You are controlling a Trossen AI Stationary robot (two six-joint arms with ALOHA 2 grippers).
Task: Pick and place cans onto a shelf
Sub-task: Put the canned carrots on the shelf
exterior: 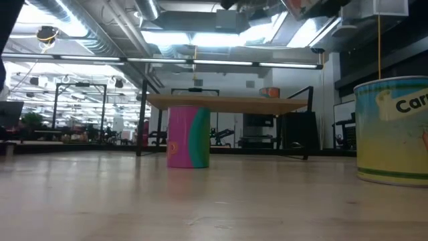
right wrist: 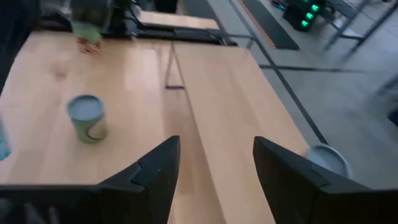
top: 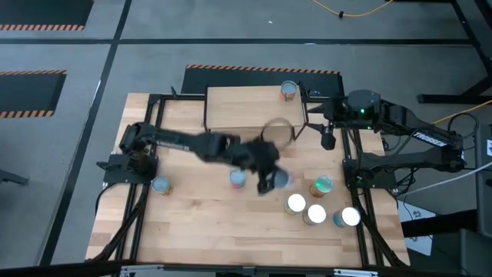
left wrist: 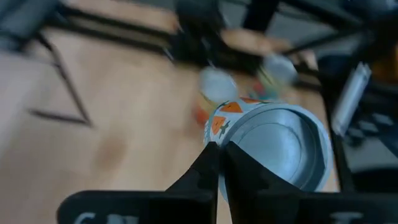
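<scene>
Fingers of the left gripper were pinched onto an orange-patterned can above mid-surface, so this looked like the carry step. Next: swing it toward 12 o'clock onto the shelf. The right gripper waited, fingers wide, beside the shelf.

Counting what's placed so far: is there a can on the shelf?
Yes, one can stands on the shelf, near its far right corner.

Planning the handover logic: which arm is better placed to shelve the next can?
Left, probably: the left claw is out mid-table at a blue can, while the right claw, open, waits beside the shelf.
</scene>
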